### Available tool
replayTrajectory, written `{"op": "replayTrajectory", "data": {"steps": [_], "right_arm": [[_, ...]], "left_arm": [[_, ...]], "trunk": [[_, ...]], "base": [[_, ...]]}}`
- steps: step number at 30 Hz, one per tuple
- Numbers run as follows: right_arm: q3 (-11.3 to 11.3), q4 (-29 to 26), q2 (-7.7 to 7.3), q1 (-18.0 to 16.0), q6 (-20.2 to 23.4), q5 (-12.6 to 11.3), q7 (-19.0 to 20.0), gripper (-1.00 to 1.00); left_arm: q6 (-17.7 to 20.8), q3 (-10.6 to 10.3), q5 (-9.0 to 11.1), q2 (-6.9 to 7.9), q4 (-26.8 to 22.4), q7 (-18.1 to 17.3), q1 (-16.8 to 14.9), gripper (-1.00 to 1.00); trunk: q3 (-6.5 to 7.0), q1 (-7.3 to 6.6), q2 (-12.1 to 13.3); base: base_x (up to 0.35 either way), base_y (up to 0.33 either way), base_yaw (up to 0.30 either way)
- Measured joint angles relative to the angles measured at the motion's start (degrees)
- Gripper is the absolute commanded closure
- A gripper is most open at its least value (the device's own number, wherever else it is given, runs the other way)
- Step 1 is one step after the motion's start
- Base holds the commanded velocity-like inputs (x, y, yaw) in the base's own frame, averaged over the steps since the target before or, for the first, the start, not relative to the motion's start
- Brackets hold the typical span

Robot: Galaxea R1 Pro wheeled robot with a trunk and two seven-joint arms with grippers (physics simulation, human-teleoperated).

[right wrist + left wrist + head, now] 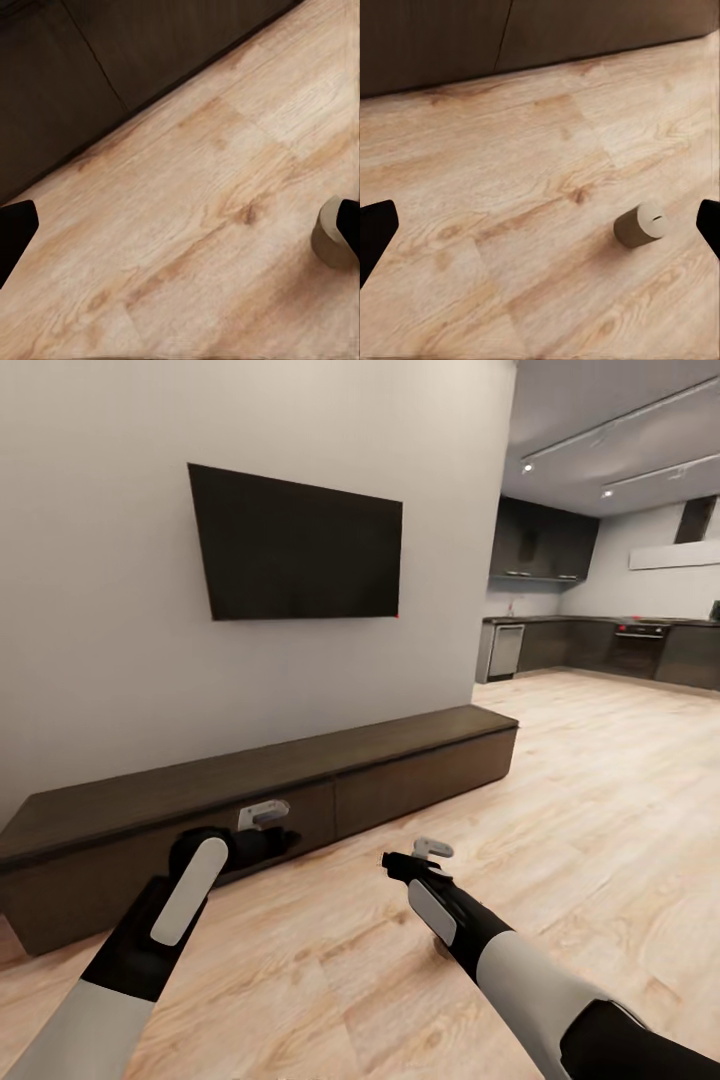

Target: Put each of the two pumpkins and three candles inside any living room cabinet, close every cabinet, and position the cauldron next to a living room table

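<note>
A long, low dark-brown cabinet (pixel 420 770) runs along the wall, its flat fronts flush. One pale stubby candle (pixel 641 225) stands on the wood floor a little way in front of the cabinet's front (pixel 510 37). The right wrist view has the same candle (pixel 328 238) partly behind a dark fingertip (pixel 351 225). My left gripper (pixel 268 828) hovers open just before the cabinet, nothing between its fingers. My right gripper (pixel 415 855) is also open and empty, low over the floor. Pumpkins and cauldron are out of view.
A black TV (pixel 295 550) hangs on the white wall above the cabinet. Wood floor (pixel 600 810) stretches to the right toward a dark kitchen (pixel 610 640) at the back. The cabinet's right end stops near the wall corner.
</note>
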Motion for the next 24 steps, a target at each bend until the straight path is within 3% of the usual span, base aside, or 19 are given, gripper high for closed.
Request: {"op": "replayTrajectory", "data": {"steps": [4,8,12,24], "right_arm": [[0.01,0.0,0.07,0.0,-0.23,0.02,0.0,-1.0],[0.02,0.03,0.07,-0.01,-0.35,0.02,0.02,-1.0],[0.02,0.03,0.09,-0.01,-0.39,0.0,0.02,-1.0],[0.01,0.0,0.04,0.0,-0.38,-0.08,0.02,-1.0]], "left_arm": [[0.0,0.01,0.0,0.04,0.0,0.0,0.0,-1.0],[0.02,0.02,-0.01,0.09,-0.02,0.0,0.01,-1.0],[0.02,0.02,-0.01,0.16,-0.03,0.0,0.01,-1.0],[0.01,0.25,0.05,0.23,-0.58,-0.08,0.0,-1.0]], "trunk": [[0.98,-0.1,0.05],[1.9,-0.2,0.11],[2.63,-1.08,1.71],[2.99,-1.55,2.52]], "base": [[-0.33,0.0,-0.258],[-0.334,0.0,-0.052],[-0.27,0.0,-0.025],[-0.028,0.0,-0.263]]}}
